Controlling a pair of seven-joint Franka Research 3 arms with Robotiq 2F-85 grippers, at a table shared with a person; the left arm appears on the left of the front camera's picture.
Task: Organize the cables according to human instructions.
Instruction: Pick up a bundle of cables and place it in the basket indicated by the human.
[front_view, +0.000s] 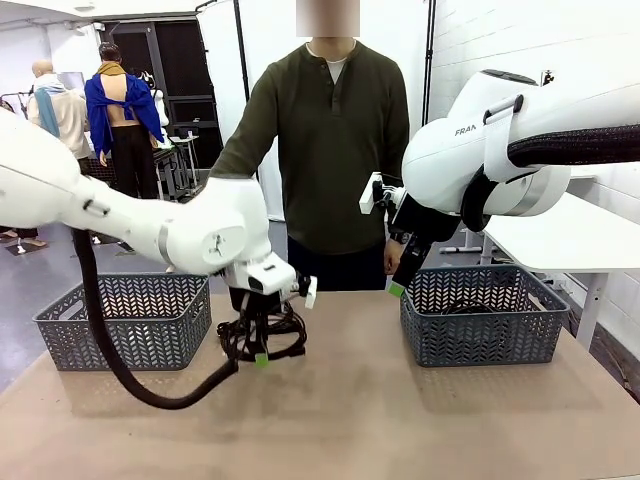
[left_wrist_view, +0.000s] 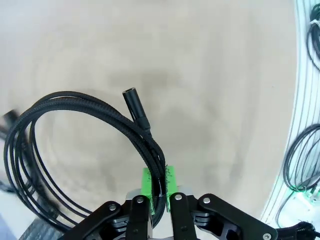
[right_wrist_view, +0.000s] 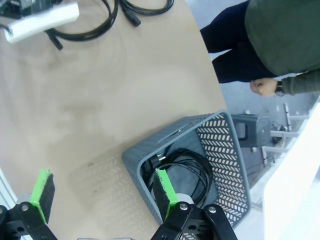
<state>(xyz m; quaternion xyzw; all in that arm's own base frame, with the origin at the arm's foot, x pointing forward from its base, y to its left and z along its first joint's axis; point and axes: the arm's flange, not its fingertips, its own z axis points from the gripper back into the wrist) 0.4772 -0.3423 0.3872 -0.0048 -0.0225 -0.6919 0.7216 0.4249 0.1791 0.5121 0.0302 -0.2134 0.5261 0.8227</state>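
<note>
1. The left claw (left_wrist_view: 157, 184) is closed on several strands of a coiled cable (left_wrist_view: 95, 107). Its green pads pinch the braided cord a little below the plug end, and the rest of the coil loops out to one side.
2. In the front view that coil hangs around the claw over the left-middle of the table (front_view: 350, 420), just beside the left basket (front_view: 125, 320). I cannot tell whether its lowest loops are clear of the table. The thin loops at the edge of the left wrist view may belong to the same coil or to another.
3. The right claw (right_wrist_view: 102, 195) is spread wide and holds nothing. It hangs over the near corner of the right basket (right_wrist_view: 227, 150), where a second cable (right_wrist_view: 187, 167) lies coiled on the bottom.
4. The person (front_view: 330, 150) stands at the far side between the baskets. One arm reaches down behind the left arm, so that hand is hidden and any pointing cannot be read. The other hand (right_wrist_view: 262, 87) rests by the hip.
5. The step in hand looks like the carry: the grasp is made and the drop is not yet done.
6. The next move calls for knowing which basket the person means. The coil must then be raised until its loose loops clear the rim and brought over the basket's middle before the claw opens. A trailing loop could catch on the rim.
</note>
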